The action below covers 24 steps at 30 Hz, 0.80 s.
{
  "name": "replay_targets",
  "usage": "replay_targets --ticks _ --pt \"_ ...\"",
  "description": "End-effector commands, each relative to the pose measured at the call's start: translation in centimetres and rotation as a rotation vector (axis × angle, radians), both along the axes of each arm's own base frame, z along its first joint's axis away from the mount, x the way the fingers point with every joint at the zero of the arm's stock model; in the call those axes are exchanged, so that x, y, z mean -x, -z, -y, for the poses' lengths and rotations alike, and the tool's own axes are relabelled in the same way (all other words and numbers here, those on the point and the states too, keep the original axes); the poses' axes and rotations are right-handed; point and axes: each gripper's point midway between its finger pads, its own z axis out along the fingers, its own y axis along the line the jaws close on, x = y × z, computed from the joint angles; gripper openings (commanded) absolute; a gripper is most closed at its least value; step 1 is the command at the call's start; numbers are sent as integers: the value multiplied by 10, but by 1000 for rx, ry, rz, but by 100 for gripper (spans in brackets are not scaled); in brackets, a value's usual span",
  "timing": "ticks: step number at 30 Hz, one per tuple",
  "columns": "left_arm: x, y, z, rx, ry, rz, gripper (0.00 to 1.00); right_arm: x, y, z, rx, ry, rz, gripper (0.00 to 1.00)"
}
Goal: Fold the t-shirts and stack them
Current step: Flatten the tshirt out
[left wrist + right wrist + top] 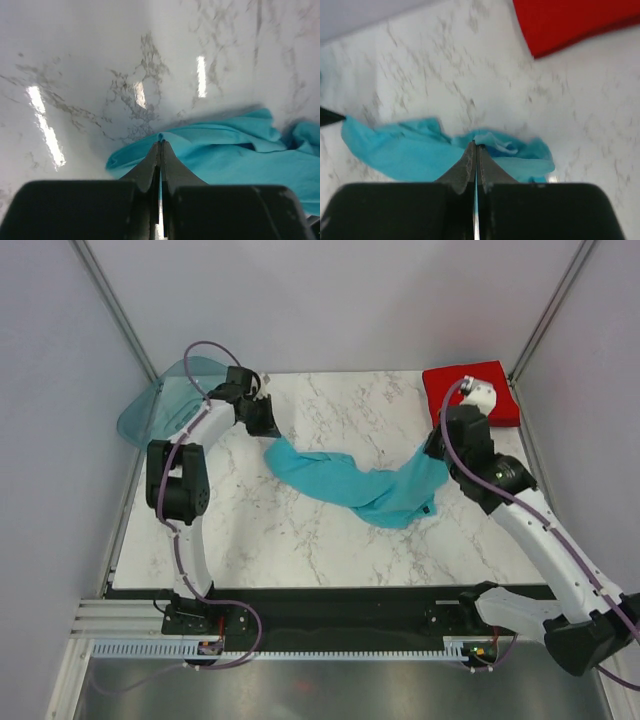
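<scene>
Both left claw [160, 143] and right claw [475, 145] pinch the turquoise t-shirt [350, 482], outside the tray [150, 412].

Both arms reach out from their bases at the near edge. The left arm [180, 490] rises to a sharply bent elbow, its forearm angling forward and slightly inward. The left claw [262, 418] points inward, jaws pressed together on one end of the turquoise t-shirt [350, 480]. The right arm [540, 530] stretches diagonally from the near right corner with its wrist bent. The right claw [433, 448] is clamped on the opposite end of the same cloth. In each wrist view the dark fingers [147, 167] meet, with a thin sliver of fabric between them.
</scene>
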Motion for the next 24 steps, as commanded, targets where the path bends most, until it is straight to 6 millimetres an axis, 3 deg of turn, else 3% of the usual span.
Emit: replay_targets --ticks 1,2,3,4,5,7,8,9,11,12,13,14,15,16,17,18,19,22,24 --pt "-32 -168 -20 124 -189 314 2 -48 -115 30 21 161 298 0" --pt "-33 -184 -29 134 -216 340 2 -52 -153 35 -5 182 373 0" --pt "-30 -218 -32 158 -228 403 2 -62 -162 36 -1 191 384 0" --pt "-27 -231 -35 183 -245 415 2 -64 -176 43 13 203 403 0" --pt "-24 -243 -42 200 -257 431 2 -61 -208 47 -6 215 464 0" --pt "-7 -264 -46 230 -259 454 2 -54 -231 53 -9 227 495 0" --pt "-2 -264 -50 221 -269 450 2 -50 -233 53 -10 220 497 0" --pt "6 -248 -53 202 -279 406 2 -40 -237 56 -20 219 507 0" --pt "22 -242 -58 168 -276 401 2 -21 -217 59 -36 209 463 0" --pt "33 -214 -60 145 -281 340 2 -15 -204 59 -38 199 433 0" --pt "41 -202 -63 122 -284 319 2 -7 -188 59 -40 183 398 0" --pt "54 -203 -66 114 -290 326 2 7 -164 55 -69 144 363 0" --pt "68 -176 -68 93 -298 267 2 15 -151 53 -73 124 342 0" --pt "75 -169 -74 64 -317 262 2 23 -135 55 -70 121 307 0" --pt "87 -177 -79 50 -333 294 2 35 -117 60 -65 128 282 0" --pt "95 -166 -89 2 -358 287 2 41 -111 64 -56 136 270 0" --pt "100 -171 -93 -11 -368 309 2 44 -102 68 -38 146 253 0" --pt "113 -215 -98 1 -390 433 2 50 -121 77 -25 173 301 0" --pt "122 -268 -95 51 -387 557 2 47 -135 76 -24 168 322 0"
